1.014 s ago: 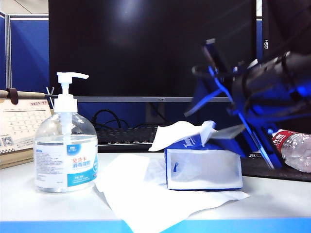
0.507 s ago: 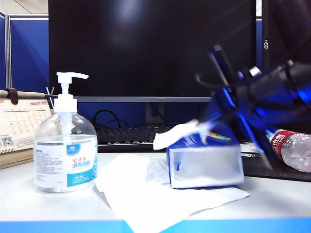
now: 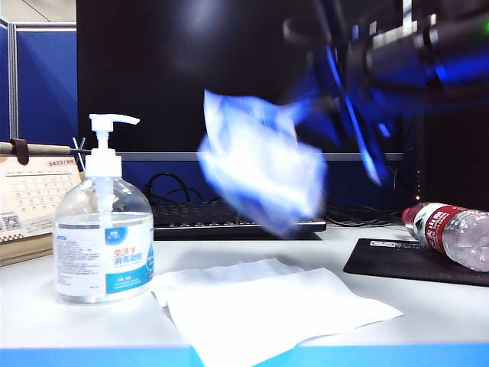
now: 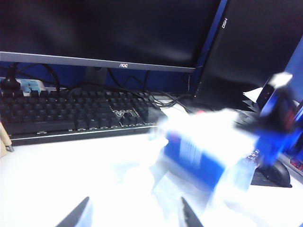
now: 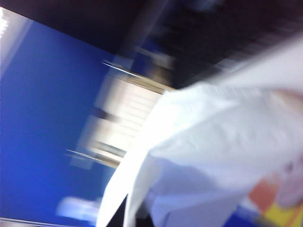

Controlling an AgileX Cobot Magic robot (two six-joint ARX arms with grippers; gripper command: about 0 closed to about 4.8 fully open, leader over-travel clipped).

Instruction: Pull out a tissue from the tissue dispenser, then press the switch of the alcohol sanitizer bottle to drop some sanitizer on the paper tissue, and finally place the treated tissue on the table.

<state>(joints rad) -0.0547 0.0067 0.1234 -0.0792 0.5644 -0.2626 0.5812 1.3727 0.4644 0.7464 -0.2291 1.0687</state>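
Two grippers to report. The right gripper (image 3: 328, 92) is up high, well to the right of the alcohol sanitizer bottle (image 3: 103, 237) and above the level of its pump. It is badly smeared in the exterior view, but its jaws are together, clamped on the tissue (image 5: 213, 132), whose white folds fill most of the right wrist view. The tissue dispenser (image 3: 260, 172) hangs below that gripper, clear of the desk (image 3: 428, 313). It is a blue and white blur to the right of the bottle, roughly level with the switch (image 3: 107, 122) and lower. I cannot tell through the blur how much of the tissue is out of the pack.

The left gripper (image 4: 132, 217) has its two dark fingertips (image 4: 75, 215) standing wide apart with nothing between them, high over the white desk on the near side of the keyboard (image 4: 75, 116). I cannot place it against the bottle.

The bottle stands upright on the desk, its nozzle pointing right. Just beside its base on the right, a larger white paper sheet (image 3: 267, 310) lies flat on the desk. Far to the bottle's right, a red-labelled water bottle (image 3: 451, 233) lies on its side on a black mat (image 3: 390, 260). A desk calendar (image 3: 30, 199) stands behind the bottle on its left.
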